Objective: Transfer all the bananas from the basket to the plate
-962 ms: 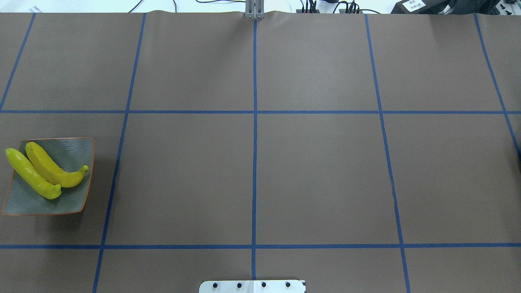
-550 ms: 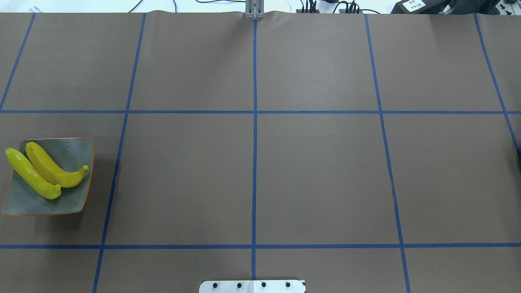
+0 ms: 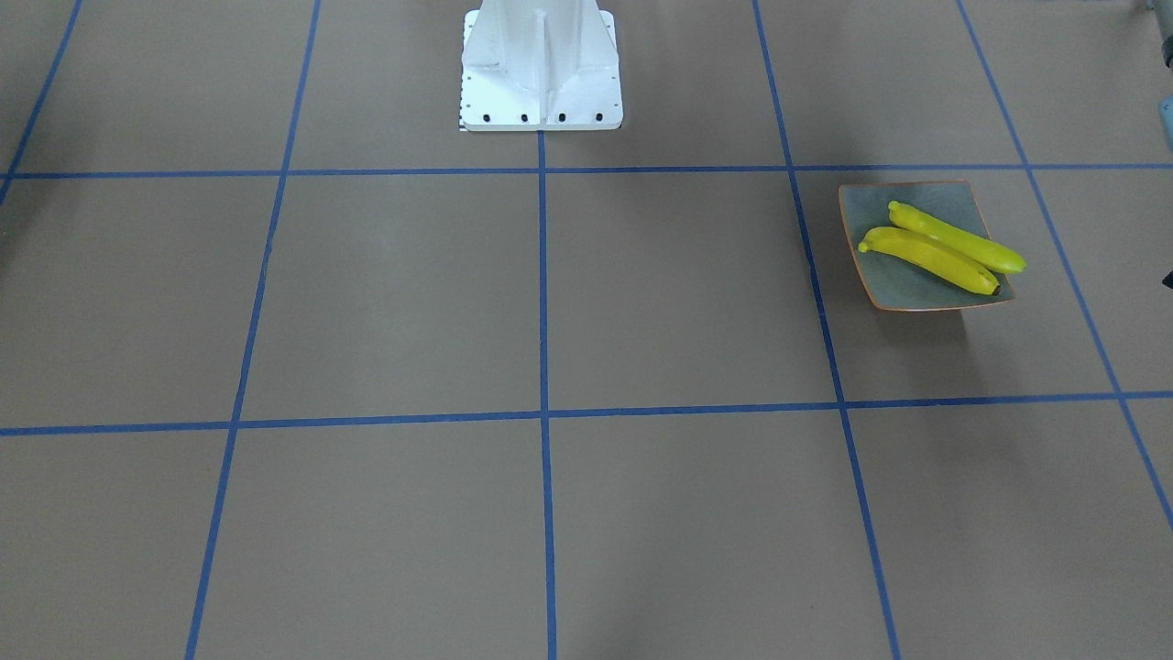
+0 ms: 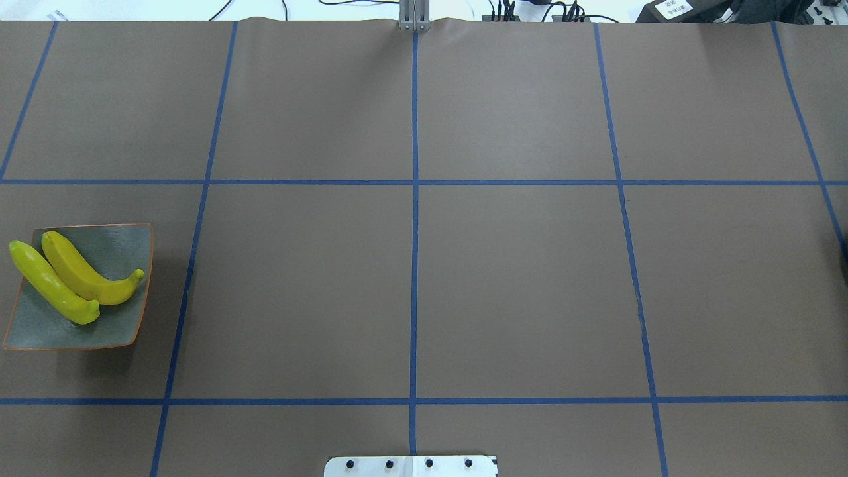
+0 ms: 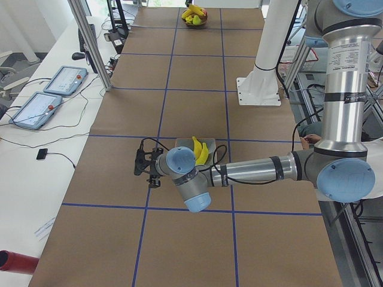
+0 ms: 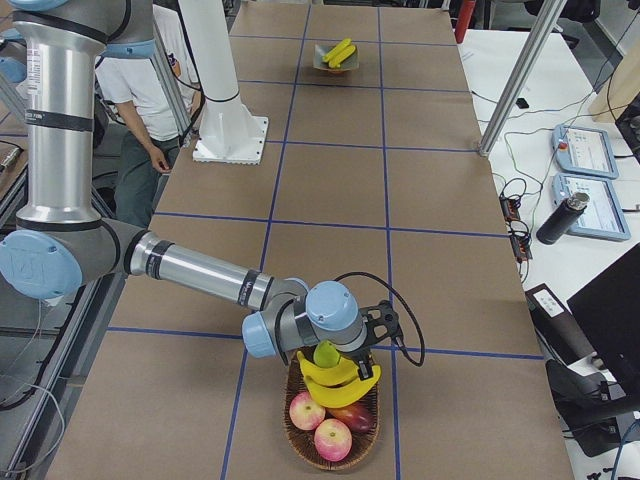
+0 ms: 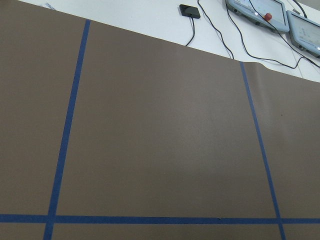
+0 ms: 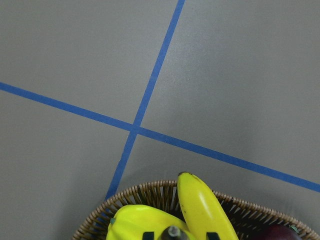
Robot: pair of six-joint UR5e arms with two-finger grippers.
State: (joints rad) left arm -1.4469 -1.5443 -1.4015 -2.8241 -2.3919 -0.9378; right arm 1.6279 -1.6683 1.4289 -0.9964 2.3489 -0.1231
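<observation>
Two bananas (image 4: 79,278) lie side by side on the plate (image 4: 122,328) at the left edge of the overhead view. One more banana sits on red fruit (image 6: 330,438) in the basket (image 6: 292,425) at the bottom of the right-side view, and the right gripper is lifting another. The right gripper (image 6: 388,326) hangs just above that basket and the left gripper (image 5: 141,162) is near the plate; I cannot tell how far either is open or closed.

Left gripper (image 5: 142,164) and right gripper (image 6: 384,330) hang low on outstretched forearms, jaws unreadable.
</observation>
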